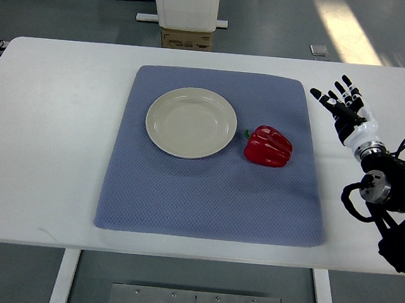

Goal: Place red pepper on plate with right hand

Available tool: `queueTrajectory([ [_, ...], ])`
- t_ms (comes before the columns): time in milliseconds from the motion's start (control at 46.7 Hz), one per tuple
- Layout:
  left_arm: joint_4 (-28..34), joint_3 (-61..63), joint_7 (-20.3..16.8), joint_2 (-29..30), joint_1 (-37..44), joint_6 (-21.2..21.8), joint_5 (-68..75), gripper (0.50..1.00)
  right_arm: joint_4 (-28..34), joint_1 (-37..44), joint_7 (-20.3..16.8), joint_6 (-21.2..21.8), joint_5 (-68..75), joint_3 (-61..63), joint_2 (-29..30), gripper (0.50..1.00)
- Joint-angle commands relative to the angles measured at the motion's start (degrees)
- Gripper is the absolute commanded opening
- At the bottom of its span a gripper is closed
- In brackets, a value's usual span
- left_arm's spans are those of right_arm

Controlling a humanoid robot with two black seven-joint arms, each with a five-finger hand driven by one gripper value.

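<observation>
The red pepper [268, 146] lies on its side on the blue mat [206, 194], just beside the plate [191, 122] at the plate's 3 o'clock, a narrow strip of mat showing between them. Its green stem points toward 9 o'clock, at the plate's rim, so its long axis runs roughly 9 to 3. The plate is bare.

From the pepper, the right hand [344, 111] sits at about 2 o'clock, off the mat and over the white table [54, 145], well apart from the pepper. Its fingers are spread apart and hold nothing, tips pointing toward 11 o'clock.

Only 1 hand shows; the left is out of view. As I judge it, the reach has the hand travel toward 8 o'clock, meeting the pepper's blunt end first, with the plate just beyond.
</observation>
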Motion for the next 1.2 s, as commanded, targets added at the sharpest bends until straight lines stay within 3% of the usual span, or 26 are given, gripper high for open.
queueTrajectory([
  [0, 0.0, 0.0, 0.0, 0.0, 0.0, -0.04, -0.01, 1.0, 0.08, -0.08, 0.2, 0.06, 0.0, -0.49, 0.08, 1.0],
  [1179, 0.0, 0.0, 0.0, 0.0, 0.27, 0.05, -0.01, 1.0, 0.35, 0.18, 1.79, -0.02, 0.0, -3.92, 0.52, 1.0],
])
